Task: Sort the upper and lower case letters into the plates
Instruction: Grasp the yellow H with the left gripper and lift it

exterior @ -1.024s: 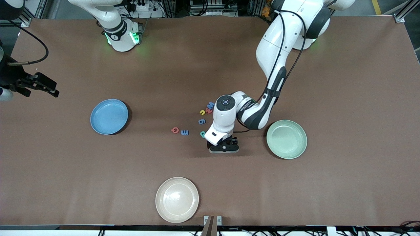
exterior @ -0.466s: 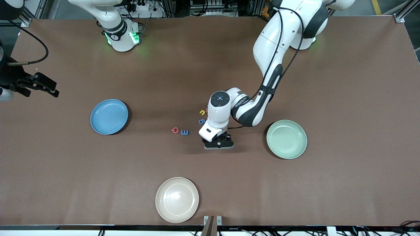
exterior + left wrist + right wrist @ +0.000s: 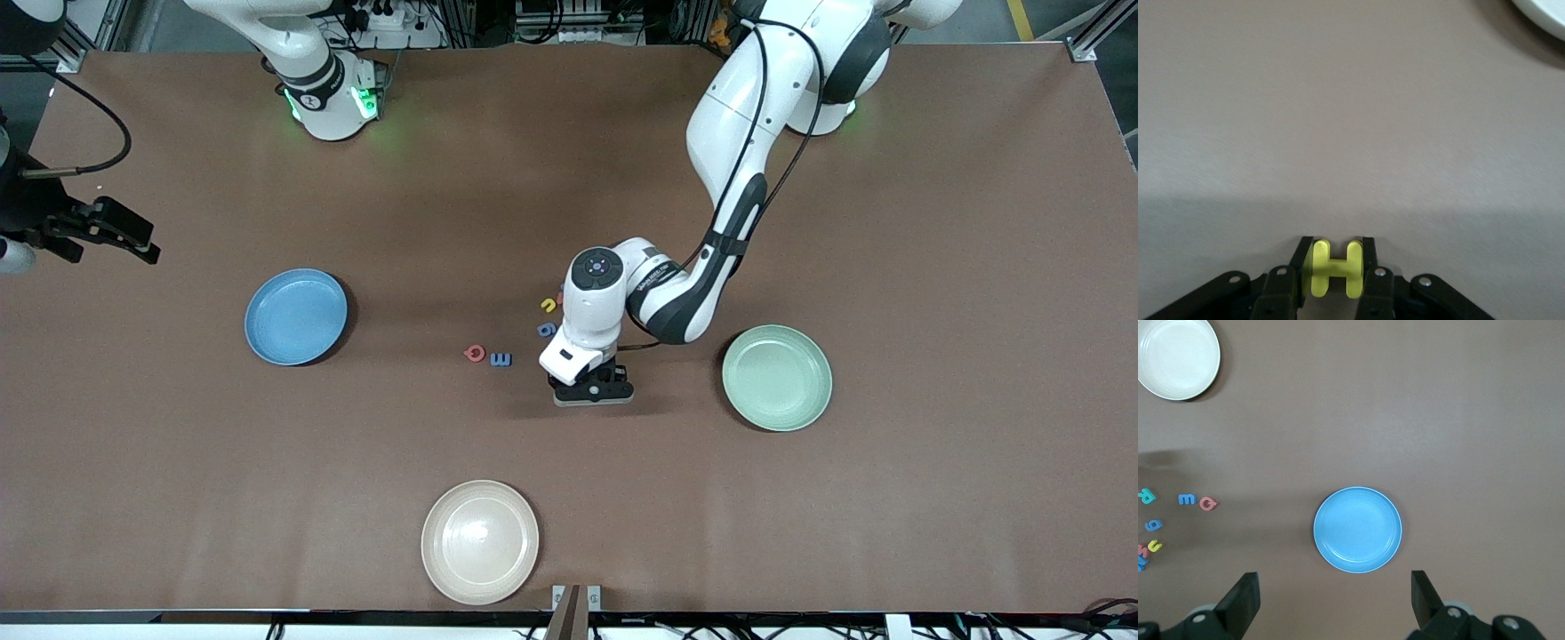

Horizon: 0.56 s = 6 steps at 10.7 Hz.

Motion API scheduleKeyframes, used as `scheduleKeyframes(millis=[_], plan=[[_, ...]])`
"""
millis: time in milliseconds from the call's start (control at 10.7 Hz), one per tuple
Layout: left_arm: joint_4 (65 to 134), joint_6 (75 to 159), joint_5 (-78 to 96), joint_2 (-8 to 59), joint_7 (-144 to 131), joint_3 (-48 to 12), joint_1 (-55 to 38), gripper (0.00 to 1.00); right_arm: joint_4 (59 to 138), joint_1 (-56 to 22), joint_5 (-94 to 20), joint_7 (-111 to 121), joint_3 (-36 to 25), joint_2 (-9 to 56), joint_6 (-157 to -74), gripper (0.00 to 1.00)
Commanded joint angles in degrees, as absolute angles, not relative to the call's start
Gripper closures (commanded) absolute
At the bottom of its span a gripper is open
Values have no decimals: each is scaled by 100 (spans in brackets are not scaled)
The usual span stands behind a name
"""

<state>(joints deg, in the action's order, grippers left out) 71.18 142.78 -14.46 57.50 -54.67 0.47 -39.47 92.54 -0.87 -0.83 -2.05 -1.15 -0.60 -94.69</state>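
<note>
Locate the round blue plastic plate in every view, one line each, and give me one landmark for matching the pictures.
Front view: the round blue plastic plate lies on the brown table toward the right arm's end, beside the scattered letters.
Left wrist view: not in it.
Right wrist view: the plate sits mid-picture, under the open right gripper.
Shared landmark: the red foam letter next to the blue foam m.

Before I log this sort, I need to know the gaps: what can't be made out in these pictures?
- Front view: the left arm's wrist covers the left gripper, shut on the yellow H, and some of the letters.
- Right wrist view: the edge cuts off the letters lying nearest it.
- Left wrist view: only a sliver of a white plate shows; the edge cuts it off.
- Front view: the right gripper, open, waits at the table's edge, apart from the blue plate.
</note>
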Motion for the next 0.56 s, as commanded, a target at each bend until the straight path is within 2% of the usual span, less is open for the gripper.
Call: scheduleKeyframes(millis=[0, 186, 466], plan=[[7207, 13504, -1565, 5284, -4890, -227, -3543, 100, 9281, -70, -9, -308, -123, -44, -9510, 0], [7277, 12651, -1573, 4906, -4598, -657, -2991, 100, 9281, -88, -9, -308, -123, -44, -9510, 0], [7496, 11903, -1573, 4484, -3913, -1176, -1998, 100, 9255, -114, -9, -290, -123, -18, -9466, 0]])
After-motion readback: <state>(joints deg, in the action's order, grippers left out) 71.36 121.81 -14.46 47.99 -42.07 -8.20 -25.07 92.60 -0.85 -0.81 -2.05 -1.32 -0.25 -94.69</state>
